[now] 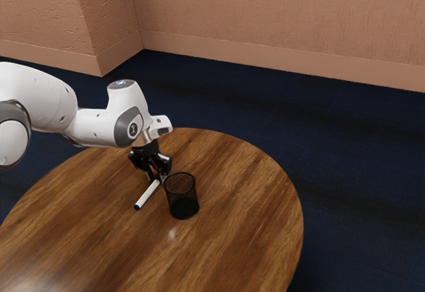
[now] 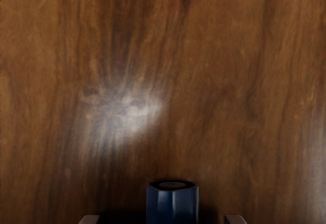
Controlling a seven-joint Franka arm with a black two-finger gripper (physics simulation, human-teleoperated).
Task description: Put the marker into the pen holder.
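Counting the task items, we identify one slim white marker with a dark blue end (image 1: 148, 193) and one round black mesh pen holder (image 1: 183, 208). The marker is outside the pen holder. In the exterior view it lies left of the holder, near the middle of the frame, slanting from the lower left up to the black two-finger gripper (image 1: 158, 177). The pen holder stands upright, open end up, on the single round brown wooden table (image 1: 239, 239), just beside the gripper.

We count one white jointed arm (image 1: 99, 125), entering from the left edge of the exterior view. Dark blue floor (image 1: 358, 152) surrounds the visible table edge, and a pinkish-brown wall (image 1: 279, 13) crosses the top of the frame.

Gripper state: we cannot tell whether it is open or closed. The marker's upper end is hard to make out against the gripper, and we cannot confirm contact with the tabletop. The floor of the pen holder is obscured by its dark mesh. In the wrist view, the marker's blue end is at bottom centre, cut off by the lower edge; a pale glare patch covers wood grain left of centre.
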